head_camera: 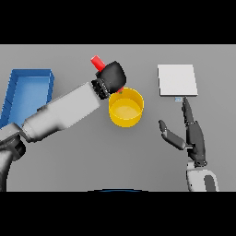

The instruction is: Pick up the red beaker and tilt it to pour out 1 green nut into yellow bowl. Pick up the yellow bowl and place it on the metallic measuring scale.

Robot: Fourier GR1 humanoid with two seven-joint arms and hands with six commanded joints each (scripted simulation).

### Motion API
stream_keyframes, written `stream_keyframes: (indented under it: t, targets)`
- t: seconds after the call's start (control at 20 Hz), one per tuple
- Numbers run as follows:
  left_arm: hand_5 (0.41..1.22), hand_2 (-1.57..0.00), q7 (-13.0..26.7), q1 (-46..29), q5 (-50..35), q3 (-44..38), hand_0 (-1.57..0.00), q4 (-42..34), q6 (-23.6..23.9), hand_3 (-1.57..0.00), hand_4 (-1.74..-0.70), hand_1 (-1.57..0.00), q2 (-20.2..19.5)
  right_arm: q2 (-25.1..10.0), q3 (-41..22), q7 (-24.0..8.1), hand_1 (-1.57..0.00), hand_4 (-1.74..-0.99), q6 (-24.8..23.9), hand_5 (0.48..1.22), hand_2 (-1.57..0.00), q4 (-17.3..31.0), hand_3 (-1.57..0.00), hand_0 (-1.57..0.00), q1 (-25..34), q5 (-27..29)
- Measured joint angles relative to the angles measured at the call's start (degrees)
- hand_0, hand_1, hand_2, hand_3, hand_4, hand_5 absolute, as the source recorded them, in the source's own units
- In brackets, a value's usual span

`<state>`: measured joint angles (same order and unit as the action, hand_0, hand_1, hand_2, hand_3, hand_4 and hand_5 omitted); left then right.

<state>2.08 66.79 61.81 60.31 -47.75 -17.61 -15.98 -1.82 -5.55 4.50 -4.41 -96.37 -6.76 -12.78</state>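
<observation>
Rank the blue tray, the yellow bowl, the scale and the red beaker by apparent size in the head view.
1. blue tray, partly cut off
2. scale and yellow bowl, too alike to rank
3. red beaker, mostly hidden by the left robot hand

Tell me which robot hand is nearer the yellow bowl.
Left. The left robot hand holds the red beaker tilted right above the yellow bowl, at its back-left rim. The right robot hand hovers open above the table, well to the bowl's right, below the scale.
</observation>
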Motion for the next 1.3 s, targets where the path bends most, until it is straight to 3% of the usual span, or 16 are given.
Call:
stream_keyframes:
  t: [0.1,0.3,0.55,0.7,0.85,0.9,0.95,1.05,1.15,1.3]
  targets:
    - [1.221,-1.57,-1.00,1.80,0.93,1.42,-1.57,1.83,1.18,-1.56,-1.74,-1.57,0.65,0.18,-0.36,-0.28,0.00,-1.270,-0.43,0.588,0.00,-0.08,0.00,0.00,0.61,-0.78]
    - [1.221,-1.57,-2.91,5.09,2.84,5.68,-1.57,3.43,-1.92,-1.57,-1.73,-1.57,1.45,-0.26,-0.26,-1.43,0.00,-1.225,-1.36,0.583,0.00,0.00,0.00,0.00,0.94,-2.12]
    - [1.221,-1.57,-4.46,7.72,5.51,10.65,-1.57,5.74,-0.77,-1.57,-1.73,-1.57,2.81,-0.10,-0.45,-0.43,0.00,-1.210,-1.58,0.592,0.00,0.12,0.00,0.00,1.18,-2.44]
    - [1.221,-1.57,-6.24,9.32,6.47,12.87,-1.57,6.05,0.72,-1.57,-1.73,-1.57,2.18,-0.04,-1.04,1.60,0.00,-1.207,-1.78,0.594,0.00,0.07,0.00,0.00,-0.05,-3.28]
    - [1.221,-1.57,-8.25,13.12,4.79,11.82,-1.57,6.48,-0.39,-1.57,-1.73,-1.57,1.15,0.14,-1.02,0.20,0.00,-1.209,-1.82,0.592,0.00,-0.84,0.00,0.00,0.35,-3.06]
    - [1.221,-1.57,-8.77,15.25,4.34,10.88,-1.57,7.32,0.81,-1.49,-1.73,-1.57,-0.11,0.33,-1.32,0.63,0.00,-1.203,-1.92,0.592,0.00,-0.46,0.00,0.00,-0.06,-3.44]
    - [1.221,-1.40,-8.42,16.38,3.79,10.04,-1.57,7.72,1.69,-1.51,-1.68,-1.57,-0.54,0.27,-1.16,1.37,0.00,-1.201,-2.14,0.592,0.00,0.29,0.00,0.00,-0.38,-3.58]
    - [1.221,-1.46,-8.72,19.94,2.27,7.77,-1.57,10.34,2.83,-1.04,-1.70,-1.57,-2.30,-0.02,-1.07,2.13,0.00,-1.186,-2.14,0.596,0.00,0.14,0.00,0.00,0.04,-3.58]
    - [1.221,-1.50,-9.96,23.24,-0.09,4.96,-1.57,12.78,4.52,-1.23,-1.70,-1.57,-4.24,0.72,-1.19,1.37,0.00,-1.181,-1.72,0.593,0.00,0.06,0.00,0.00,0.52,-2.64]
    - [1.221,-1.53,-6.97,26.75,-5.15,-0.74,-1.57,19.64,4.30,-1.40,-1.72,-1.57,-4.78,0.91,-0.84,1.78,0.00,-1.193,-0.48,0.597,0.00,0.41,0.00,0.00,0.75,-0.66]
